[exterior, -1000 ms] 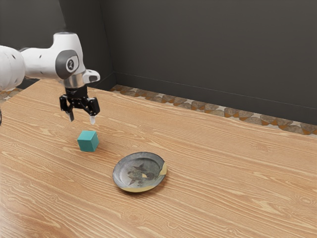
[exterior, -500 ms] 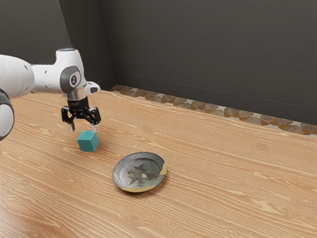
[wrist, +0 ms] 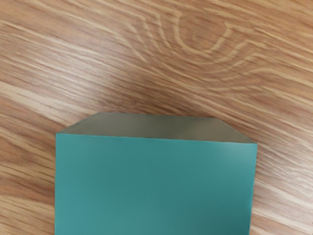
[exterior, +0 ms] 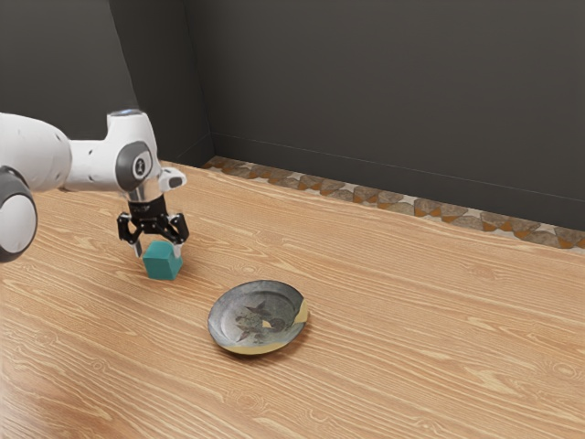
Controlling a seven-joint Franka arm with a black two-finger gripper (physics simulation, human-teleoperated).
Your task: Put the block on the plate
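Approach to the block, prior to grasping. Compared with both earlier exterior views, our arm (exterior: 91, 165) has come down, bringing the gripper (exterior: 158, 249) from above the block (exterior: 163, 265) to its level. The block and the plate (exterior: 256, 317) have not moved: the block sits upright on the wooden table (exterior: 393, 311), toward the exterior view's left, and the plate rests nearer and to its right, a little apart, with nothing on it. Our jaws stand open, one finger toward each side of the block; we see no grip on it. In the wrist view, the block's flat teal face lies large and nearly square to us, which suggests good alignment. We judge the reaching step almost complete and the transfer still ahead. The descent means that we may next settle slightly lower, if needed, and close evenly on two opposite faces, then lift clear of the plate's rim before crossing. Should one finger meet the block early, it could push or twist it; a shallow hold could let it slip.
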